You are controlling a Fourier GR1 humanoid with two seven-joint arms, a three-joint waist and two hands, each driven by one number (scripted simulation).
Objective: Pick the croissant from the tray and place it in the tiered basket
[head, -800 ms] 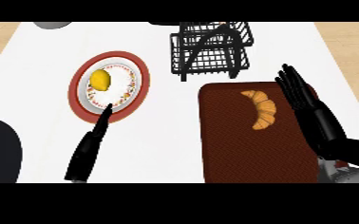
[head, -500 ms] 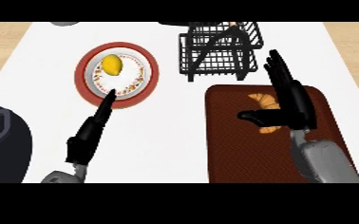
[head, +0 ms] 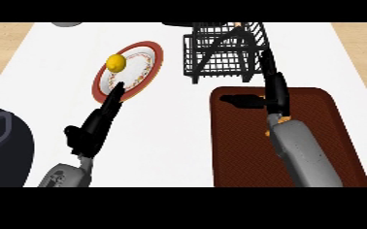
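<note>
Seemingly, the right hand lay over the brown tray just below the black tiered basket to take the croissant, almost wholly hidden beneath it, fingers unreadable, while the left hand rested straight-fingered, well left of that basket.

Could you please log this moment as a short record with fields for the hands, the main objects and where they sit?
surface: white counter
tray: brown, front right, under the right forearm
croissant: almost hidden by the right arm; an orange sliver shows beside the wrist
right hand: over the tray's far edge, fingers straight, thumb out to the left
basket: black wire tiered basket, behind the tray
plate: red-rimmed, far left, carrying a yellow fruit
left hand: open, fingertips at the plate's near rim
</note>
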